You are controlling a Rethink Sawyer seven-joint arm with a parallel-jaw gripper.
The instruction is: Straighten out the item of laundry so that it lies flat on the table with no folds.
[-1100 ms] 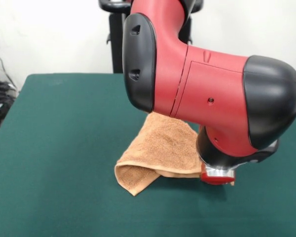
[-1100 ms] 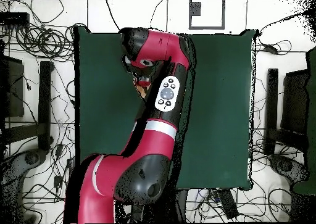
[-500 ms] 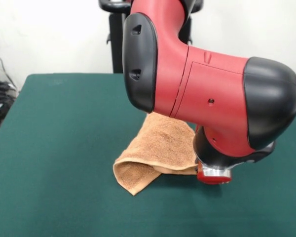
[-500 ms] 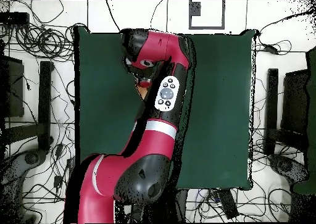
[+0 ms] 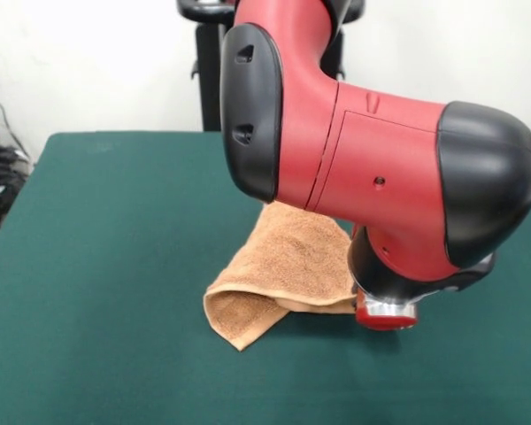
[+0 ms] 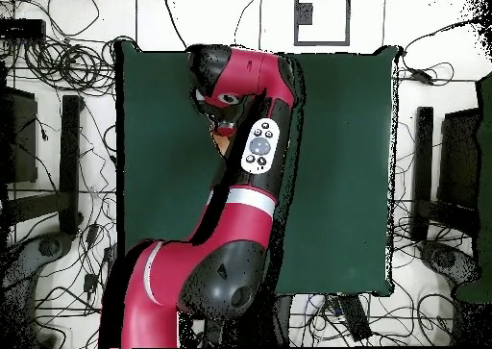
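From the front camera I see the towel [image 5: 288, 270] lying on the table [image 5: 97, 292] a little toward 4 o'clock of the table's centre. It is not flat — its corner toward 7 o'clock is doubled under in a thick rolled fold, and the upper layer slopes up toward 1 o'clock beneath the arm [image 5: 372, 168]. The arm's wrist end, with its red and silver ring, sits at the towel's 4 o'clock edge. The gripper [image 5: 387, 312] is hidden under that wrist, so I cannot tell whether its fingers are apart or together, nor whether they grip the cloth. Overhead, the arm [image 6: 245, 172] covers nearly all of the towel — only a tan sliver [image 6: 223, 143] shows beside it. No containers are on the table.
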